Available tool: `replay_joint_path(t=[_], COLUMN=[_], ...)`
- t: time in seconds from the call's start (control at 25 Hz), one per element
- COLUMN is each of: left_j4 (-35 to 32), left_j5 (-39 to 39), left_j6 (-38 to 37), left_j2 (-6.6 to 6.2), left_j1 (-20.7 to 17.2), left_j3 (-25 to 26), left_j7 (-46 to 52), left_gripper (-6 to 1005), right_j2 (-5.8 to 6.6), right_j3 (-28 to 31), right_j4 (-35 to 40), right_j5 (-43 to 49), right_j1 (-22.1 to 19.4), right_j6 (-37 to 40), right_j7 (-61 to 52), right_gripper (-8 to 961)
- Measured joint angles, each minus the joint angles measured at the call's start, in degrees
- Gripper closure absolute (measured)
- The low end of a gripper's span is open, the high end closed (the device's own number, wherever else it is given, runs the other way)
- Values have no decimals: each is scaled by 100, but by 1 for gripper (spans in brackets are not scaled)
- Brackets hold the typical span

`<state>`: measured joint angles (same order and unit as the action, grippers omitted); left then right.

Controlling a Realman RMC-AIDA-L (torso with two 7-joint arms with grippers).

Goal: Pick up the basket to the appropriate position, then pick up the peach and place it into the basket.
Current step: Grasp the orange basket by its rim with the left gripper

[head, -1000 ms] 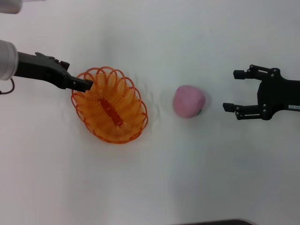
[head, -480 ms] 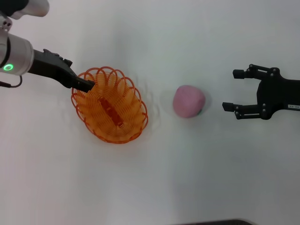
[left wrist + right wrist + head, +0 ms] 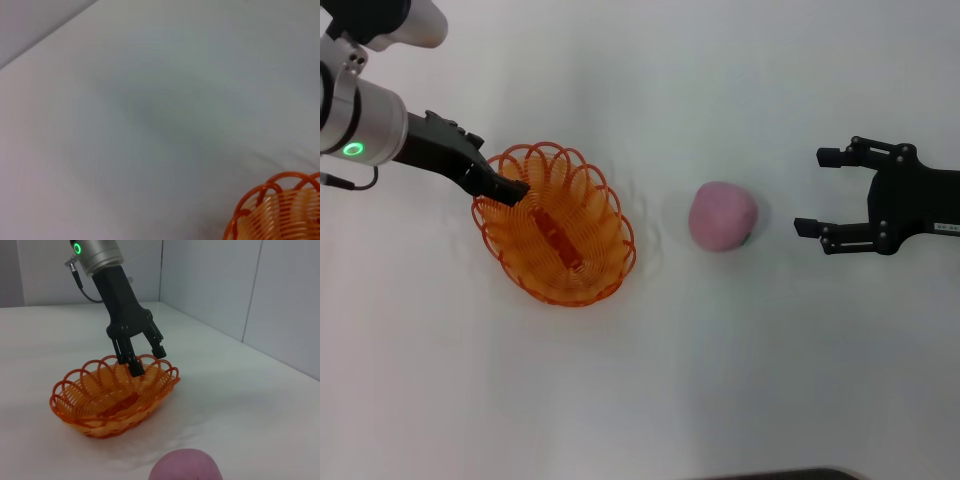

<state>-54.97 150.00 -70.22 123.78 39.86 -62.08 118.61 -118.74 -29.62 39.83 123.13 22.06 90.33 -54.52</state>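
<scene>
The orange basket sits on the white table, left of centre; it also shows in the right wrist view and in a corner of the left wrist view. My left gripper is open at the basket's left rim; in the right wrist view the left gripper has one finger inside the rim and one outside. The pink peach lies to the right of the basket, apart from it, and shows in the right wrist view. My right gripper is open and empty, just right of the peach.
The white table spreads all around the basket and the peach. Pale walls stand behind the table in the right wrist view. A dark edge shows at the front of the table.
My left arm has swung in and tilted, and its fingertips have slid a little right onto the basket's rim. The basket, the peach and the right gripper have not moved.
</scene>
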Motion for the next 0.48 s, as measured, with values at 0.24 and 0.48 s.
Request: replay_joint_path(t=[0.24,0.48], left_j4=[5,5], left_j5=[8,12], left_j6=[8,104], left_j2=[-2,-3], left_j1=[3,4], left_j3=[-226,-287], left_j7=[-6,-6], left_gripper=[81,82], right_j2=[0,0], right_j3=[0,0], right_j4=[-18,-20], right_j5=[-5,-8], right_j1=[0,0], right_j6=[-7,-7], right_j7=[18,20], right_gripper=[28,28])
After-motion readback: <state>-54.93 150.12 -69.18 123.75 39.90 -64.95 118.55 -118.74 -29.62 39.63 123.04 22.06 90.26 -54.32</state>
